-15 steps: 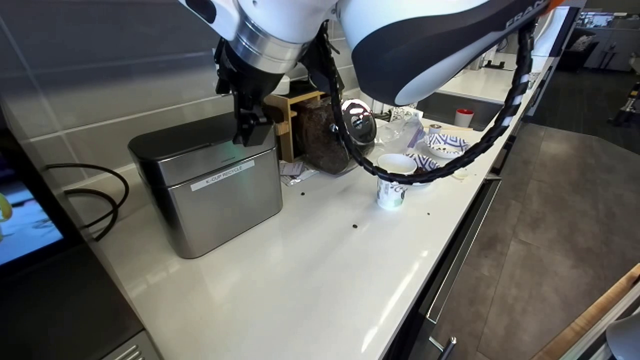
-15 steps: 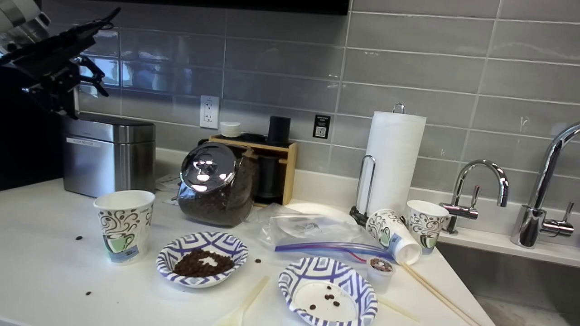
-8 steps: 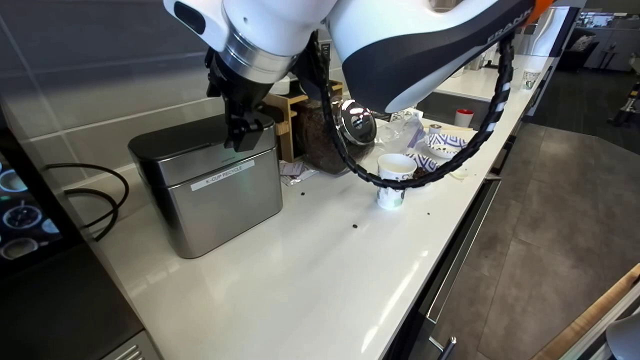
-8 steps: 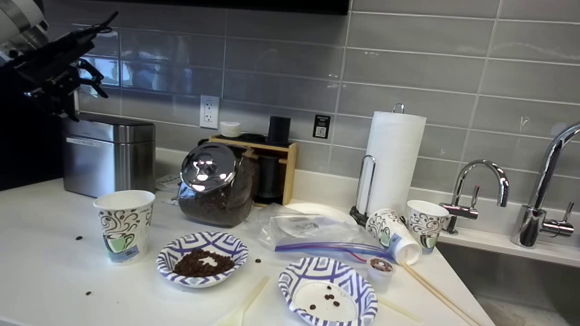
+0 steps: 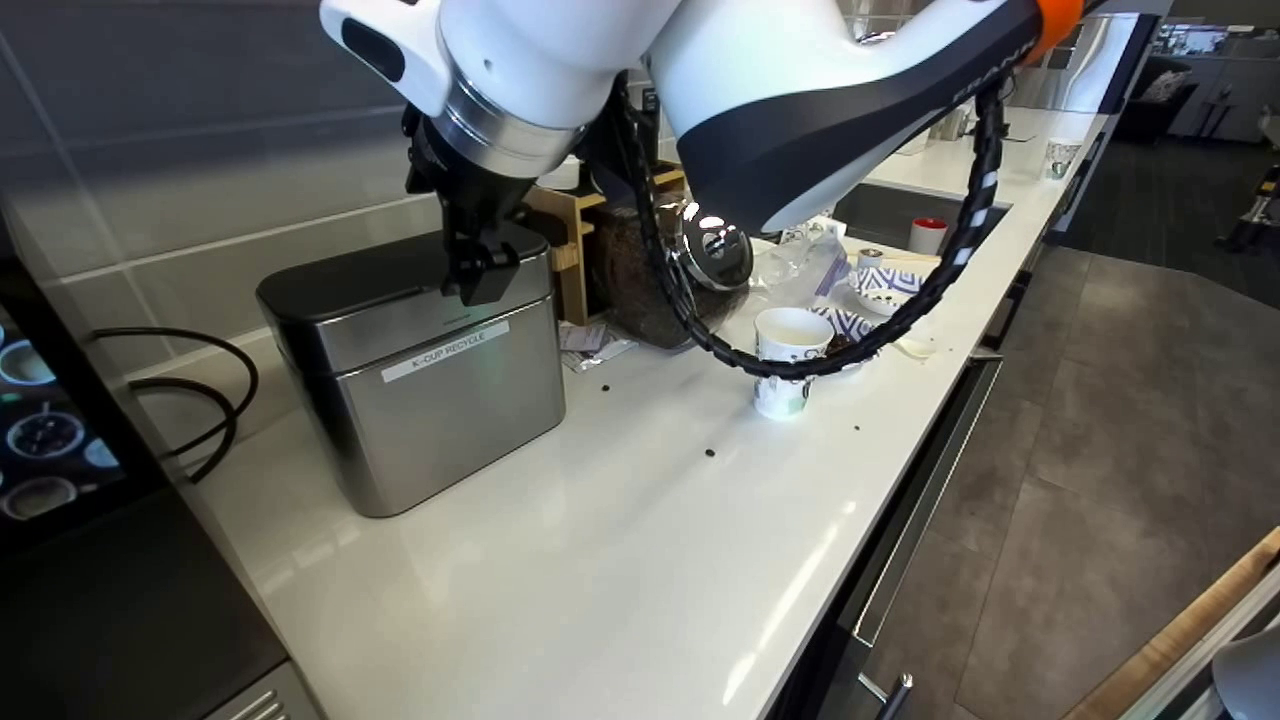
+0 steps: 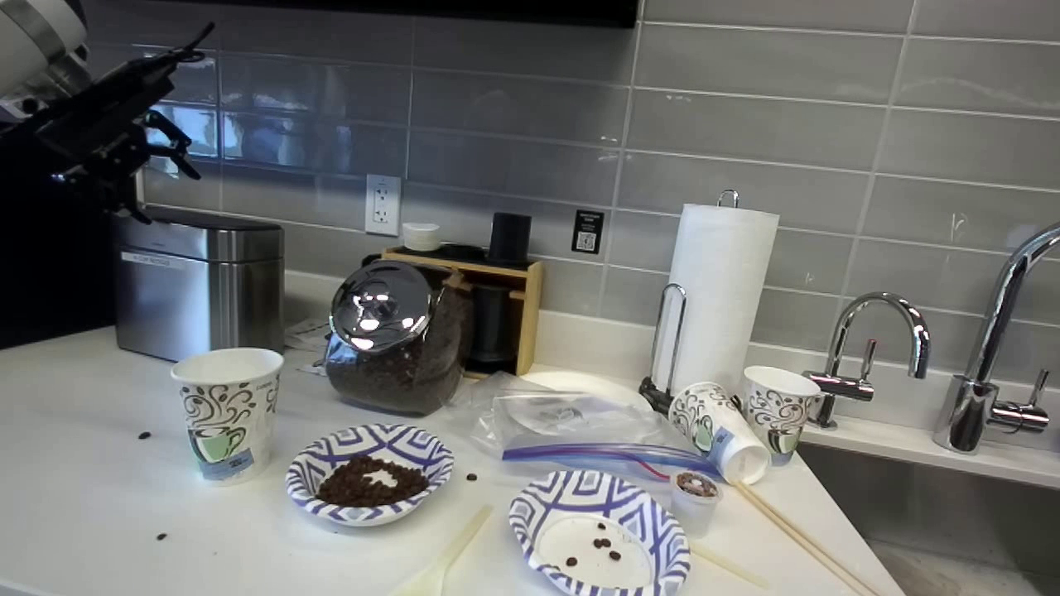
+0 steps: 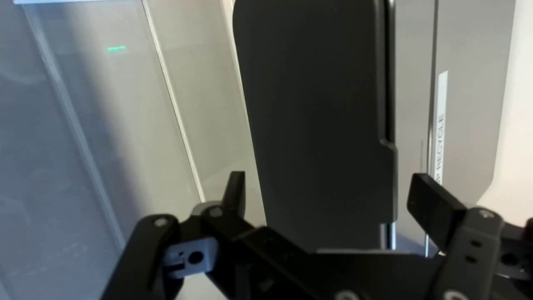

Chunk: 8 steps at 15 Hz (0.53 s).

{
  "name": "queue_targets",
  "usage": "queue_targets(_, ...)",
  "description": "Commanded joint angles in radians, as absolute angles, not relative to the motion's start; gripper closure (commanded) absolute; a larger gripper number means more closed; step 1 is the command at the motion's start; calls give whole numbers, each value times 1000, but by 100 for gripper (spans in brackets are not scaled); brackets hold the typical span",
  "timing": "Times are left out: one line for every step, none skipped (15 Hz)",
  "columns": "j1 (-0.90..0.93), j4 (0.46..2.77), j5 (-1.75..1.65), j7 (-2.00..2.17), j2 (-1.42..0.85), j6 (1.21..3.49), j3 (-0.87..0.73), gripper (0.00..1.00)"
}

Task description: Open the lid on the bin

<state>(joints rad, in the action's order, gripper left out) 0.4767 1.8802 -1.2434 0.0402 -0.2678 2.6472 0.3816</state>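
The bin [image 5: 460, 430] is a boxy brushed-steel container with a "K-CUP RECYCLE" label on its front. It also shows in an exterior view at the left [image 6: 166, 302]. Its lid [image 5: 350, 272] is a dark flat panel with rounded corners, lying shut on top. In the wrist view the lid [image 7: 312, 104] fills the middle, with a notch along its front edge. My gripper [image 7: 329, 181] is open and empty, its fingers wide apart across the lid's width. In an exterior view the gripper [image 6: 171, 197] hangs above the bin's top. I cannot tell whether a finger touches the bin.
A tiled wall [image 5: 250, 130] stands close behind the bin. A coffee machine [image 5: 90, 560] stands beside it. A jar of coffee beans [image 6: 397, 356] and a wooden box [image 6: 530, 323] stand on its other side. A paper cup [image 6: 228, 414] and patterned bowls [image 6: 373, 513] are on the counter.
The arm and gripper have moved left in an exterior view, along the bin's top, and slightly lower. The movement slowed in the last half second. The bin and its lid have not moved.
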Motion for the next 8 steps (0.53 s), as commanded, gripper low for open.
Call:
queue_targets(486,1860,-1301,87,-287,2678,369,0)
queue_targets(486,1859,-1309,95,-286,2677,369,0)
queue_targets(486,1857,-1316,100,-286,2677,369,0)
queue_targets(486,1855,-1323,104,-286,2677,369,0)
queue_targets(486,1854,-1329,109,-287,2676,369,0)
queue_targets(485,1852,-1336,114,-287,2677,370,0)
queue_targets(485,1851,-1342,119,-288,2677,370,0)
queue_targets(484,1851,-1345,122,-288,2678,371,0)
